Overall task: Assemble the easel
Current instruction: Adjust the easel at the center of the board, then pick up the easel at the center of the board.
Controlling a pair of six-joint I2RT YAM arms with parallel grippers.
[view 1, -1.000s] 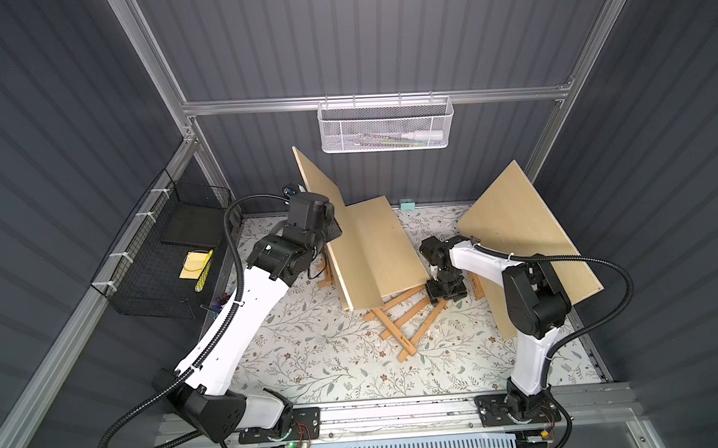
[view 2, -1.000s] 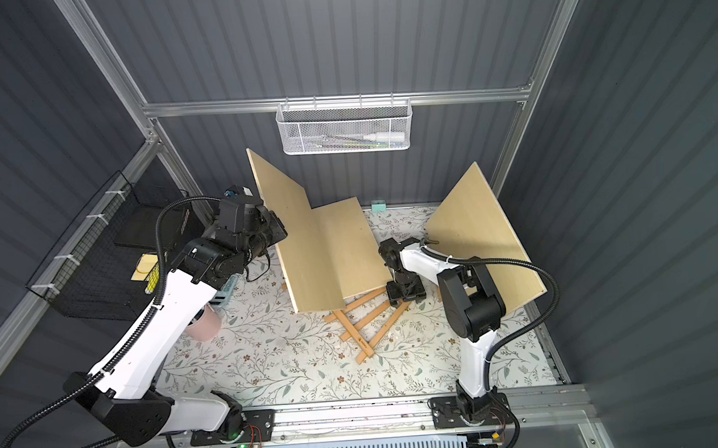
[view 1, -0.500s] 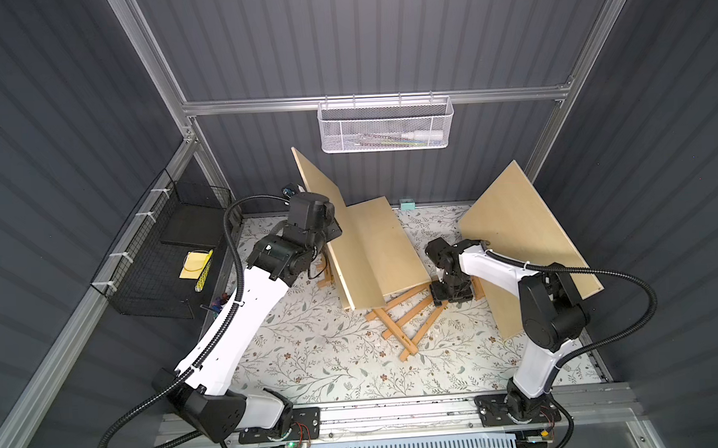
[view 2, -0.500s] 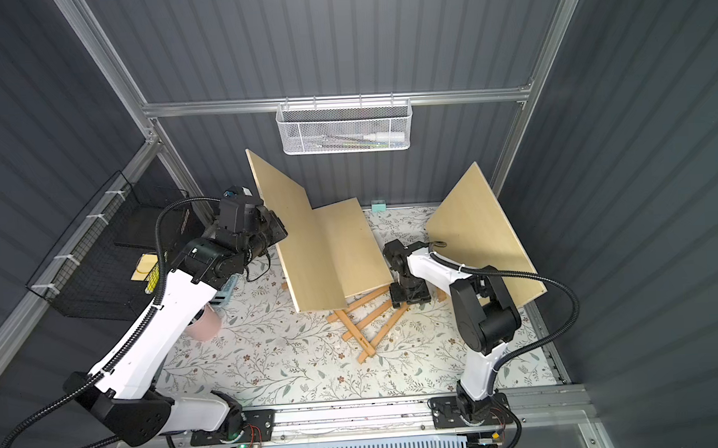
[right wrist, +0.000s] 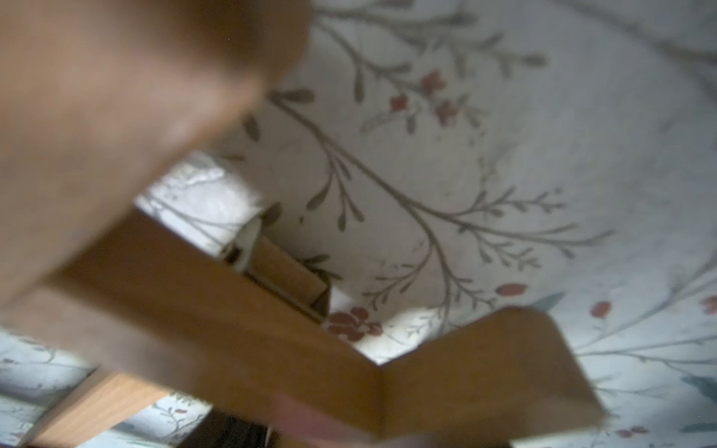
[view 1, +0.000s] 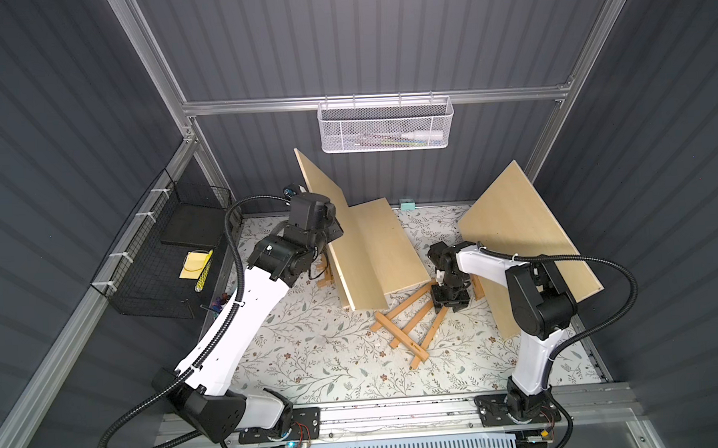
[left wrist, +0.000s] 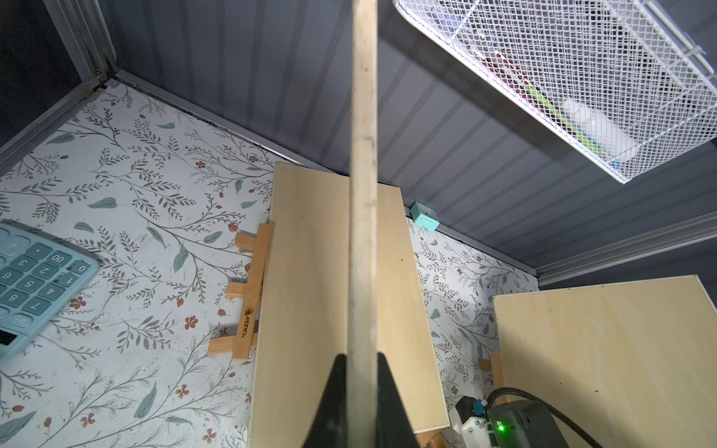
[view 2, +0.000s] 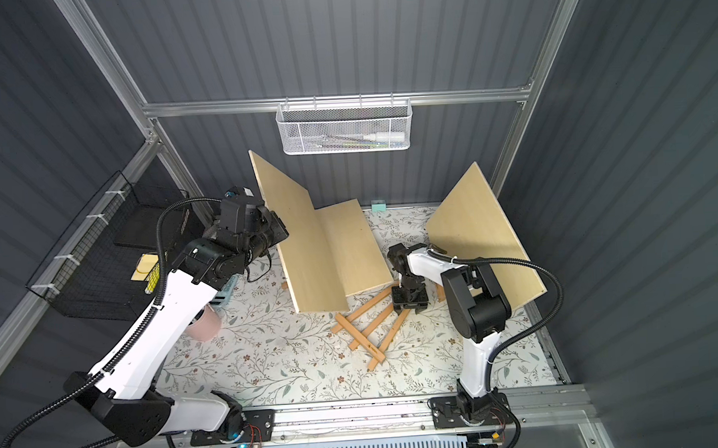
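Left hand is clamped on the edge of an upright board, with its black fingers pressed against both faces; the left wrist view shows the board edge-on. This board stands on its long edge towards the back left of the floral worktop. Just beside it a flat board lies at a slight slope. Its left side rests on a small wooden easel piece that sticks out from beneath it. Right hand points straight down at the upper end of the easel frame, which lies flat near the middle of the worktop. The frame's three long bars fan out from under the corner of the flat board to a crossbar nearer the front. The right wrist view is blurred and filled with brown bars, so I cannot tell whether this hand is open or gripping the frame. A large tilted board leans behind the right arm at the right side. A white mesh basket hangs from the rear rail, and a black wire basket is fixed to the left wall. A light blue calculator lies on the worktop left of the boards. A small teal box sits against the back wall. In a top view, a pink cup shows beneath the left arm.
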